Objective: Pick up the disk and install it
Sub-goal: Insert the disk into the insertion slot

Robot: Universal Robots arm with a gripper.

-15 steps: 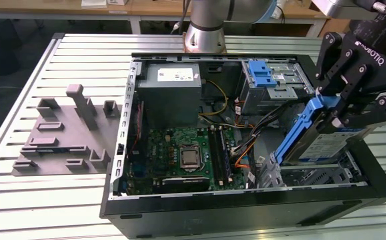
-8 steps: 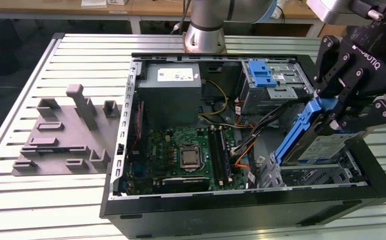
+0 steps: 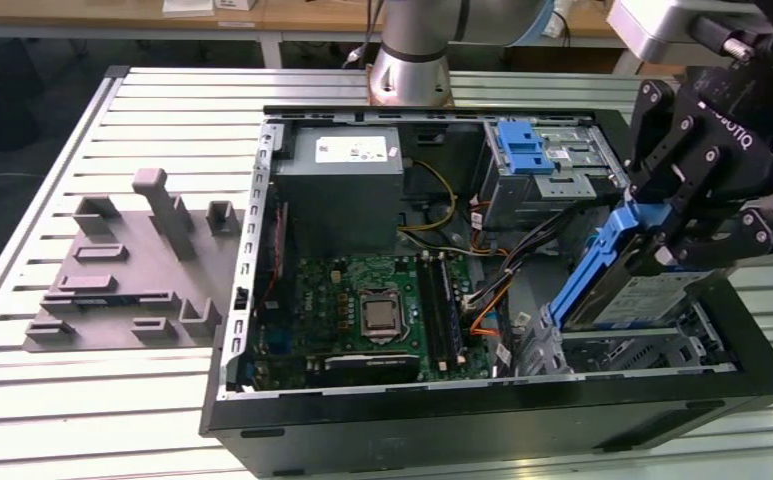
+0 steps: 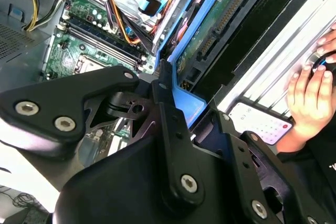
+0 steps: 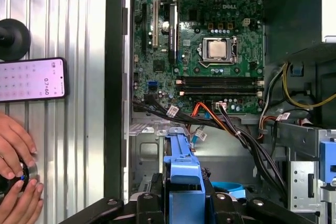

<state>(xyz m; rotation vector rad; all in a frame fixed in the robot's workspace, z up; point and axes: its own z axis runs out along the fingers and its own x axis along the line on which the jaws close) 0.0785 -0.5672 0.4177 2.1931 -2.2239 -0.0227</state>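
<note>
Step in hand: the pick-up is judged as done; the installing is in hand, and the disk is not yet seated.
Pincer: the gripper (image 3: 664,248) is closed on the disk (image 3: 634,296), and the upper end is clamped between the fingers by its blue rails (image 3: 584,272).
Place of the disk: it is held tilted inside the open computer case (image 3: 493,425), at the exterior view's right, near side. Its lower end is seen at the mouth of the drive bay (image 3: 626,352), and its upper end is raised above the case.
Neighbours: the orange and black cables (image 3: 493,292) are lying just beside the bay, between it and the motherboard (image 3: 359,300).
Demand of the next move: by judgement, the tilt must be taken out and the rails lined up with the bay sides, with the cables kept clear.
Bystander: a person's hand (image 4: 307,95) is resting on the table outside the case.
</note>
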